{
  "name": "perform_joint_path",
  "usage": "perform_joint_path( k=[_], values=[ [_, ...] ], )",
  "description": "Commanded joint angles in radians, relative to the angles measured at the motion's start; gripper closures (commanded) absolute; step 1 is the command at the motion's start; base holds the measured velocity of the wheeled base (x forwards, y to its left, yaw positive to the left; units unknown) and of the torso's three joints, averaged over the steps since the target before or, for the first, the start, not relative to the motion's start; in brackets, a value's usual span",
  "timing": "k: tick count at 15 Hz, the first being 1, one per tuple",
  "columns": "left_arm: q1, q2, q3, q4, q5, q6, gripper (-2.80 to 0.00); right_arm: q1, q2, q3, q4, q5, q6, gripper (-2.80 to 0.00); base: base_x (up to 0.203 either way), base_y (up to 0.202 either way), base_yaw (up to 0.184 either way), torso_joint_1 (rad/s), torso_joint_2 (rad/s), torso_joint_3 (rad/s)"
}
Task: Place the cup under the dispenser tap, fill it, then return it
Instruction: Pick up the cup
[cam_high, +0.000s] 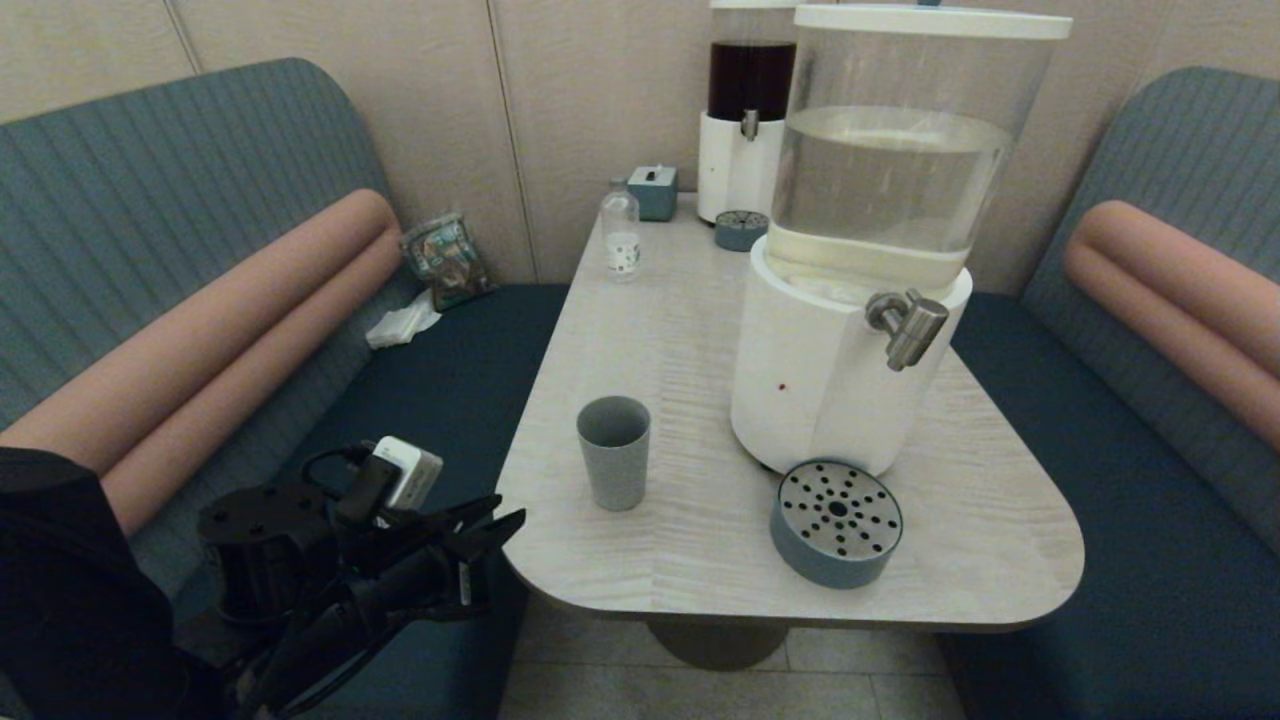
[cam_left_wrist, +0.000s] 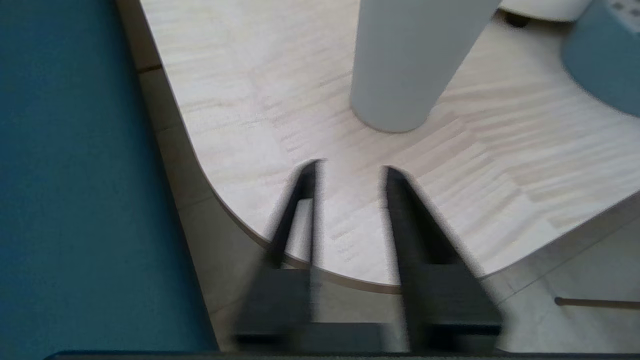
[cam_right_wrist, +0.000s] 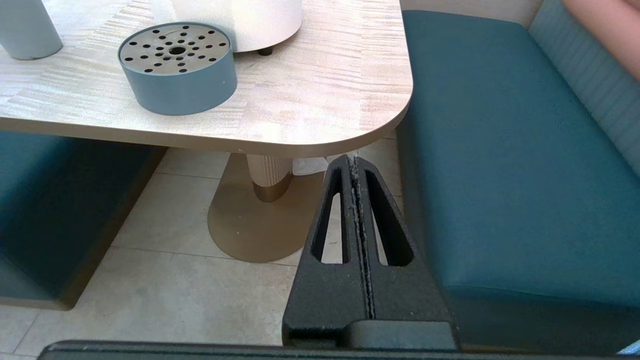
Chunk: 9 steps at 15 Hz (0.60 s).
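Gaping left gripper (cam_left_wrist: 350, 167) jaws, empty

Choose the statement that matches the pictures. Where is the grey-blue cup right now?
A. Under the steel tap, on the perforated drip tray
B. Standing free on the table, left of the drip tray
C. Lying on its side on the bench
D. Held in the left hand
B: the cup stands upright on the table, left of the drip tray; the open left hand is short of it.

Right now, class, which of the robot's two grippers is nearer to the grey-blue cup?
Left. The left gripper is open over the table's corner, just short of the cup. The right gripper is shut, low beside the table's far corner.
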Motion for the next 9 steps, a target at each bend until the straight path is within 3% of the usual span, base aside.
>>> perform_joint_path(
  k=[1, 3, 6, 9],
  values=[
    [-0.002, -0.030, 0.008, -0.008, -0.004, -0.002, -2.80, 0.000, 0.000, 0.000, 0.000, 0.000, -0.001, 0.00, 0.000, 0.000, 0.000, 0.000, 0.00, 0.000],
    [-0.003, -0.012, 0.008, -0.008, -0.010, -0.007, -2.80, 0.000, 0.000, 0.000, 0.000, 0.000, -0.001, 0.00, 0.000, 0.000, 0.000, 0.000, 0.00, 0.000],
    [-0.016, -0.009, 0.003, -0.008, -0.010, -0.078, -2.80, -0.001, 0.000, 0.000, 0.000, 0.000, -0.001, 0.00, 0.000, 0.000, 0.000, 0.000, 0.00, 0.000],
    [-0.034, 0.018, -0.007, -0.008, -0.010, -0.080, -2.80, 0.000, 0.000, 0.000, 0.000, 0.000, -0.001, 0.00, 0.000, 0.000, 0.000, 0.000, 0.00, 0.000]
  ],
)
